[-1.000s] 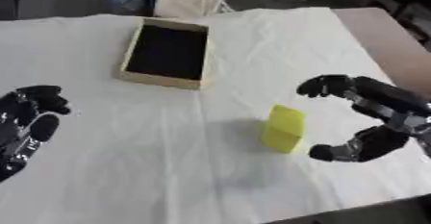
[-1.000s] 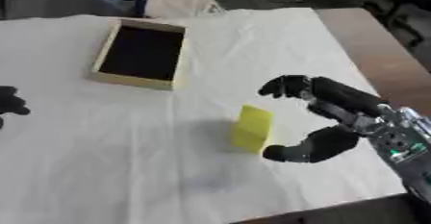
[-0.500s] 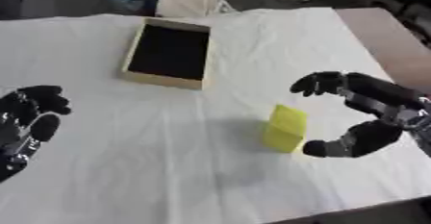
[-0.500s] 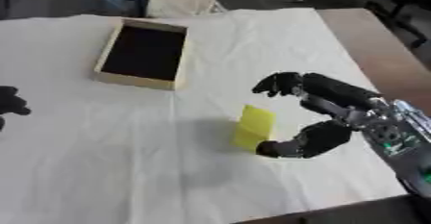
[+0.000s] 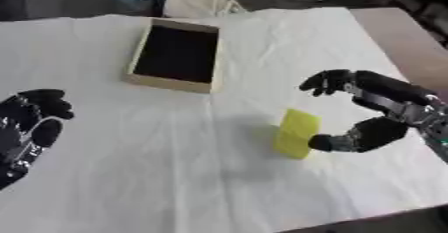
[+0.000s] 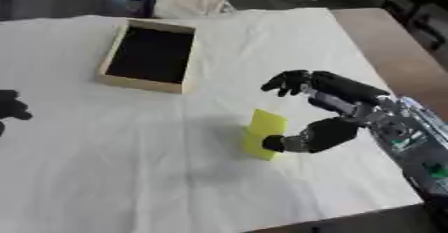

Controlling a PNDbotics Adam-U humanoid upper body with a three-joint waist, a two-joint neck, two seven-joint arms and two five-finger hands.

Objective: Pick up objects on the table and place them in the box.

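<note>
As my right hand (image 5: 376,112) reaches with fingers spread wide, its thumb is still above the one yellow block (image 5: 296,133) standing mid-table, well apart from the one empty box (image 5: 175,55). I'd close across its flat faces. My left hand (image 5: 26,127) hovers relaxed at the left edge.

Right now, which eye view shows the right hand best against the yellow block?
The right eye view: the right hand shows with its wrist and forearm, its thumb over the yellow block, fingers arched above. The left eye view shows the same pose, but the forearm is cut by the frame edge.
</note>
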